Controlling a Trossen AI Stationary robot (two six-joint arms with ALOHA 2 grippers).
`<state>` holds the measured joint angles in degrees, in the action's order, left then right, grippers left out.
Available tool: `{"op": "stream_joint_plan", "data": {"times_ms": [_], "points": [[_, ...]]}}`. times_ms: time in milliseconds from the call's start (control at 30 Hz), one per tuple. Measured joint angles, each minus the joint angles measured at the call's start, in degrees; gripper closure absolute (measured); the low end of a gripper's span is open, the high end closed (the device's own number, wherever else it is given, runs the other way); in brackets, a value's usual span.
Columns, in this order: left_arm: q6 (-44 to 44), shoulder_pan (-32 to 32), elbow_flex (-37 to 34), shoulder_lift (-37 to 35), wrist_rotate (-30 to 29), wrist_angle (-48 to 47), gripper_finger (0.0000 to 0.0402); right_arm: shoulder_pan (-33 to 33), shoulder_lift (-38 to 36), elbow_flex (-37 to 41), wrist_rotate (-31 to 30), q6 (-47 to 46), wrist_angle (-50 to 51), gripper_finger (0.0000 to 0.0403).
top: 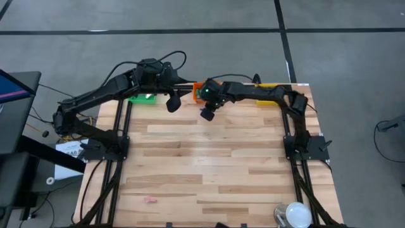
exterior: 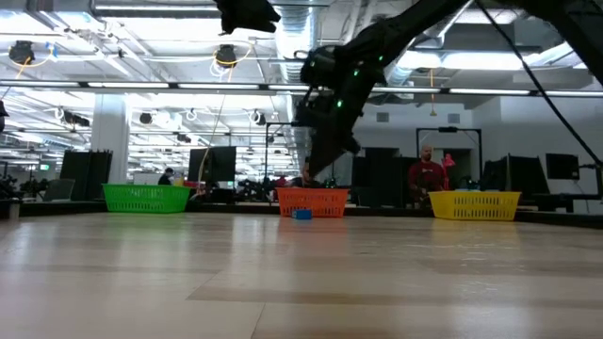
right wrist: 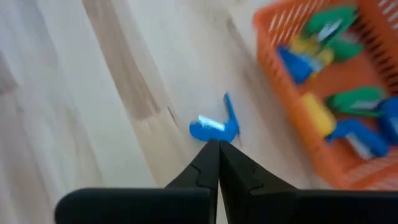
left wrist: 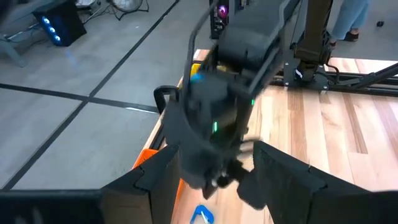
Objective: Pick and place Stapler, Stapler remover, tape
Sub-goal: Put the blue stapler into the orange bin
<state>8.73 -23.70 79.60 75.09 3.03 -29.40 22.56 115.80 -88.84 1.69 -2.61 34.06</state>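
Right gripper point(right wrist: 218, 146) fingers shut, empty, above blue stapler remover point(right wrist: 214, 126) | left gripper point(left wrist: 214, 180) fingers part-open, empty

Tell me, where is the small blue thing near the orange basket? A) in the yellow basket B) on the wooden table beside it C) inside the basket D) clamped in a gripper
B: the small blue item lies on the table outside the orange basket, beyond the shut right gripper.

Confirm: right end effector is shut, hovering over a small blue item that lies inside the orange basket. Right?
Not quite. The small blue item lies on the wooden table, beside the orange basket, not inside it; the right wrist view shows this. The rest stands: the right end effector is shut and hovers over that item.
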Motion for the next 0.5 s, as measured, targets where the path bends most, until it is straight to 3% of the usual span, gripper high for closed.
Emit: {"op": "stream_joint_plan", "data": {"times_ms": [233,500], "points": [[-0.04,-0.55,-3.23,0.02,-0.02,-0.10,0.0211,1.36,-7.74,0.00,0.03,1.48,1.82,0.0403],[-1.02,-0.55,-3.35,1.66,-0.02,-0.19,0.0210,1.36,-21.73,0.00,0.00,6.49,6.14,0.0403]]}}
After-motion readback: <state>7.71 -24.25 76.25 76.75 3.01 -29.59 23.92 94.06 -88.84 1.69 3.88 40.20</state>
